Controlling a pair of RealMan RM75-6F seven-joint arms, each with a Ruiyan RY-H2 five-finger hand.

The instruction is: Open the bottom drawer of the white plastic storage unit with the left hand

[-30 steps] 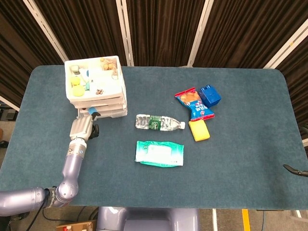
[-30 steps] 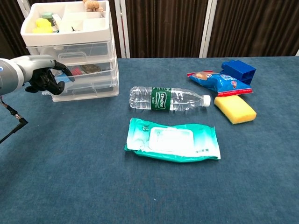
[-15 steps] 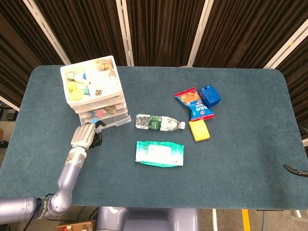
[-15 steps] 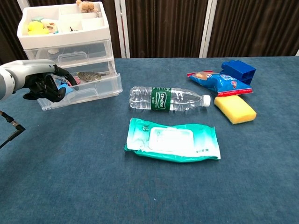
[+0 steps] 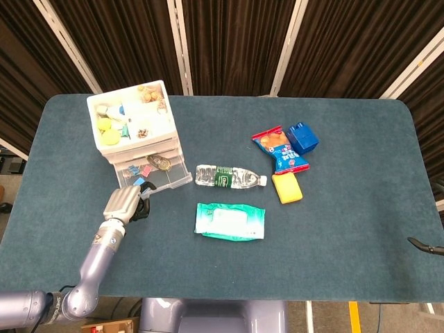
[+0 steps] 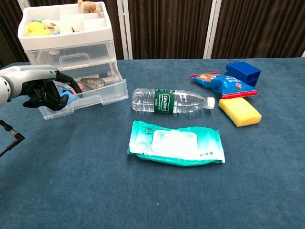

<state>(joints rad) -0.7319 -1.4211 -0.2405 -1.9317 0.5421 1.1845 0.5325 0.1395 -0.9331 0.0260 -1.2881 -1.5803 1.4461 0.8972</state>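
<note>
Bottom drawer drawn out, your left hand hooked on its front

The white plastic storage unit (image 5: 136,130) sits near the table's (image 5: 347,229) far left corner; its bottom drawer (image 6: 88,95) juts toward you. Your left hand (image 6: 45,91) has fingers curled around the drawer's front lip. Pulling further could free the drawer or drag the unit. The water bottle (image 6: 170,101) lies just right; open cloth lies toward you

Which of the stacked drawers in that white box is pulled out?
The bottom drawer: it juts toward you with small items showing inside, held at its front by the left hand. The drawers above sit flush.
</note>
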